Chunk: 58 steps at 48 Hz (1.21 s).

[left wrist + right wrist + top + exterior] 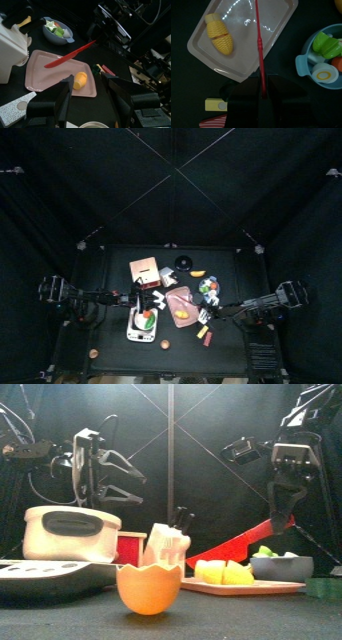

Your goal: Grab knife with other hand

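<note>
Slim red plastic knife [258, 45]: handle pinched in right gripper [262, 92], blade slanting down over the pale pink rectangular tray [40, 75]; yellow corn piece [80, 80] on tray; left gripper [89, 90] spread wide, empty, left of tray.

No writing, label, brand, number or sign can be read in any view — every printed surface is too small or blurred.

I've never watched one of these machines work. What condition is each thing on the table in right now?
red knife: held by the right gripper, blade slanting over the tray.
left gripper: open, empty, left of the tray.
pink tray: flat, holding corn.
corn: lying on the tray.
blue bowl: upright, filled with toy food.
</note>
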Available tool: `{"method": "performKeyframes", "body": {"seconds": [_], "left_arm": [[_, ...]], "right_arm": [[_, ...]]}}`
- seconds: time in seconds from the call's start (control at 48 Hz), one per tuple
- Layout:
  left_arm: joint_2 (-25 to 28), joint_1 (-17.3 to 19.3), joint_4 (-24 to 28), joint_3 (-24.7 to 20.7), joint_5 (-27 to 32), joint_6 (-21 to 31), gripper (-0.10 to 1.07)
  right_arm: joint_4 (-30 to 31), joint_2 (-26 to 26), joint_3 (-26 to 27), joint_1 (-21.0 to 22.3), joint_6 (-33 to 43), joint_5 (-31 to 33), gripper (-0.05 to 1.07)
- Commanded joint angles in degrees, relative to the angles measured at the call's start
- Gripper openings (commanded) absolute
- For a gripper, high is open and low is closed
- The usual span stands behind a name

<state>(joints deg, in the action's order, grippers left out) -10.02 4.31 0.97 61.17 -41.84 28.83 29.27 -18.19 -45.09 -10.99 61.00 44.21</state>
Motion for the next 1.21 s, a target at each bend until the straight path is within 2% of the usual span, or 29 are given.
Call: {"method": "performKeyframes", "body": {"seconds": [0.0, 0.167, 0.271, 0.438, 0.562, 0.708, 0.958, 1.188], "left_arm": [[-0.6, -0.3, 3.1, -0.8, -0.2, -0.3, 0.85], [-0.4, -0.1, 11.5, -2.7, -0.2, -4.2, 0.85], [-0.1, 0.4, 14.9, -4.6, -0.1, -10.1, 0.85], [1.9, 1.1, 14.2, -7.1, -0.1, -19.7, 0.85], [4.8, 0.8, 11.9, -9.1, -0.1, -24.3, 0.85], [8.0, 0.6, 9.8, -11.0, -0.1, -24.9, 0.85], [12.2, 0.6, 9.5, -12.9, 0.0, -24.9, 0.85], [13.5, 0.6, 9.6, -14.1, 0.9, -25.2, 0.8]], "right_arm": [[1.8, -3.5, 0.4, -1.6, 0.0, -0.2, 0.52], [5.3, -8.4, 0.2, -5.4, 0.1, -1.3, 0.52], [5.5, -10.1, -0.6, -7.1, 0.1, -3.8, 0.52], [6.0, -10.2, -2.5, -8.2, 0.2, -9.3, 0.52], [6.2, -9.8, -2.8, -7.9, 0.0, -10.4, 0.52], [7.5, -9.8, -2.8, -7.9, 0.1, -10.5, 0.52], [8.9, -9.8, -3.0, -7.8, 0.1, -10.5, 0.52], [9.2, -9.8, -3.5, -7.8, 0.2, -10.5, 0.52]]}}
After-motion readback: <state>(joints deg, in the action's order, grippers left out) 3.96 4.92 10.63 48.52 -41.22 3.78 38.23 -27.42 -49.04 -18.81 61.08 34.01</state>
